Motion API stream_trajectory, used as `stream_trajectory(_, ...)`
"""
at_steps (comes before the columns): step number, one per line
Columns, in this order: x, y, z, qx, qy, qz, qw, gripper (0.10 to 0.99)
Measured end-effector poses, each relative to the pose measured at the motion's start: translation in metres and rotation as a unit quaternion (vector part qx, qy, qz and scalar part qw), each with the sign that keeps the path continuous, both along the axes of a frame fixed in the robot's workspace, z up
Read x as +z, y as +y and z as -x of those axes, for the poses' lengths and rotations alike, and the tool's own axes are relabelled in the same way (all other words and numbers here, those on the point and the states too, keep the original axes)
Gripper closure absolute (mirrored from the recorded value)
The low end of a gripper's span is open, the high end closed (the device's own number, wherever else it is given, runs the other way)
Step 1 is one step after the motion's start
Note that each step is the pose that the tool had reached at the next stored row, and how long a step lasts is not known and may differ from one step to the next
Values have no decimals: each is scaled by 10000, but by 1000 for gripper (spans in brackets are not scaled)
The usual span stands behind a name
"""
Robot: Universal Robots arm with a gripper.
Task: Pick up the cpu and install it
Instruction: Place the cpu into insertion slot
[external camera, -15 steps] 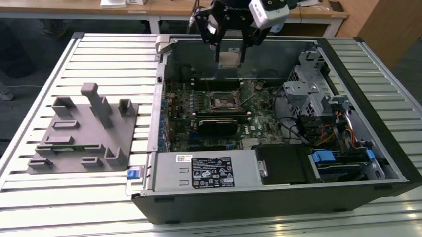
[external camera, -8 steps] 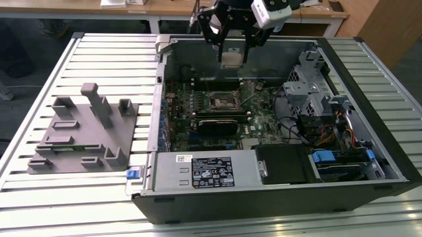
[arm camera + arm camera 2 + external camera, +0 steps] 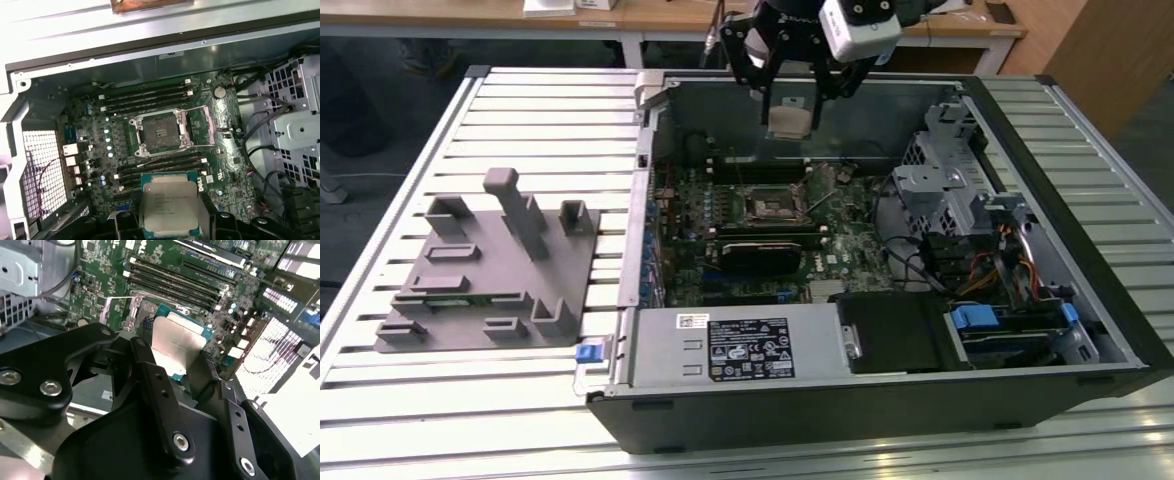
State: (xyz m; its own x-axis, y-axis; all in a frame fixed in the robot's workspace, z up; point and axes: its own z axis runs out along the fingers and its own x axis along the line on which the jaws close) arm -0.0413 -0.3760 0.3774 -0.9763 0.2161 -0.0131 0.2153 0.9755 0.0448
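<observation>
Slatted aluminium table [image 3: 520, 110] supports an open computer case [image 3: 881, 410] laid on its side. A grey fixture [image 3: 480, 270] rests on the table beside the case, at the exterior view's left. Wooden desks [image 3: 667, 18] stand along the back of the room.

Inside the case, the motherboard [image 3: 847, 240] faces upward. Its socket [image 3: 771, 207] is uncovered, and the first wrist view shows the contact field [image 3: 161, 132] exposed inside a metal frame.

The gripper [image 3: 790, 118] hangs above the far part of the case interior, over the motherboard. Its fingers [image 3: 150, 375] are pressed against two opposite edges of the cpu [image 3: 790, 124], pinching it. The cpu is held in the air, clear of the board, with its silvery top visible in both wrist views [image 3: 177, 347] [image 3: 170, 205]. In the first wrist view, a bank of memory slots [image 3: 165, 165] lies between the cpu and the socket.
</observation>
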Motion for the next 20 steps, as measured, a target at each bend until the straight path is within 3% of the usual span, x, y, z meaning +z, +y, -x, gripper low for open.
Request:
stream_trajectory(8,-17,3,0,-580,0,1,9983,561)
stream_trajectory(20,-39,5,0,-1253,1,1,9921,561)
